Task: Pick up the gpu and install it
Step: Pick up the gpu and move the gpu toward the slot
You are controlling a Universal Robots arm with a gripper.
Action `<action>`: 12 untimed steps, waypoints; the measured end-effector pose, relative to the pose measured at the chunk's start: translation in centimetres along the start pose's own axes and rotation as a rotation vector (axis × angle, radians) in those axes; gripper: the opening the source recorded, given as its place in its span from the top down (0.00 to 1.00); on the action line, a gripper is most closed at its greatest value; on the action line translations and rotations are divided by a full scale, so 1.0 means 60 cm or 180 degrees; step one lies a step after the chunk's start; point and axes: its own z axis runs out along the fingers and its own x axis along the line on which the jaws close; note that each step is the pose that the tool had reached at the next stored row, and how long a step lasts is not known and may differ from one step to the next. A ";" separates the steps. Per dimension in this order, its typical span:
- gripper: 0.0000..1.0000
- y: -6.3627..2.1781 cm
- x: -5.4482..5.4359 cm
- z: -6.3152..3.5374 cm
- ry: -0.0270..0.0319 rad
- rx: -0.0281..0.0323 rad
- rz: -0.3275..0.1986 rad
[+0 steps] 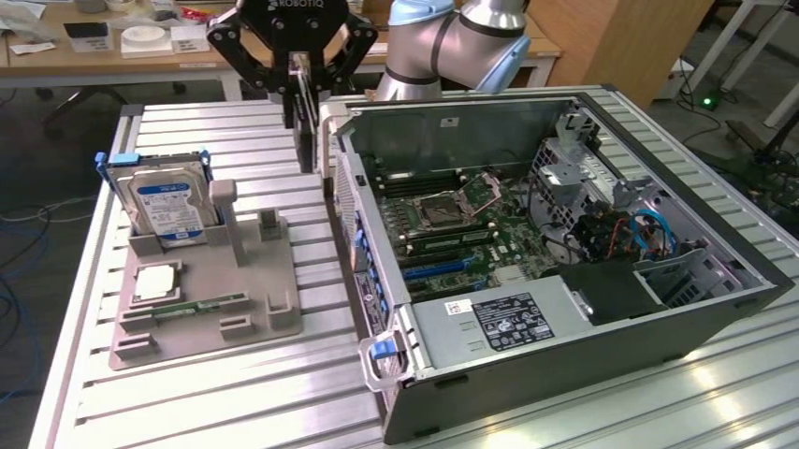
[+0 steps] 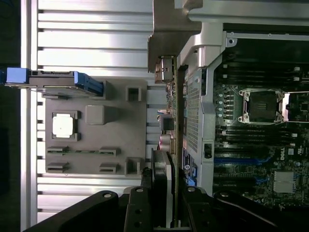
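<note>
Exterior view: gripper (image 1: 306, 89) is clamped on the gpu (image 1: 303, 140). Card hangs upright, long side vertical, thin edge toward the camera. It sits just outside the PC case (image 1: 562, 374), at the far corner of the wall on the exterior view's left, not inside the chassis. Can't tell how far its lower end is off the table (image 1: 225, 393). Arm (image 1: 456, 42) comes in from behind the case. Grey fixture (image 1: 250, 281) lies on the table to the exterior view's left of the case. On the fixture: hard drive (image 1: 168, 201) standing in its blue caddy, CPU chip (image 1: 156, 282) lying flat, and memory stick (image 1: 200, 304) in a groove near the chip. Case is open on its side, so motherboard (image 1: 500, 234), CPU socket (image 1: 456, 199) and power supply (image 1: 500, 323) are all exposed.

Wrist view: looks down along the card. Both fingers (image 2: 137, 208) press on the gpu's flat faces, and the card is seen edge-on as a dark slab with a lighter edge. This angle gives the lateral placement: the card runs parallel to the case's perforated wall (image 2: 193, 121), over the gap between that wall and the fixture, close to the wall. Blue slots (image 2: 236, 159) on the board are well to the far side of that wall from the card.
</note>
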 end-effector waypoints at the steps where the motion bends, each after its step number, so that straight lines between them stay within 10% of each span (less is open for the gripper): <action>1: 0.72 0.000 -0.001 0.000 0.0000 0.0000 0.0000; 12: 0.72 0.000 -0.022 0.000 0.0000 0.0000 0.0000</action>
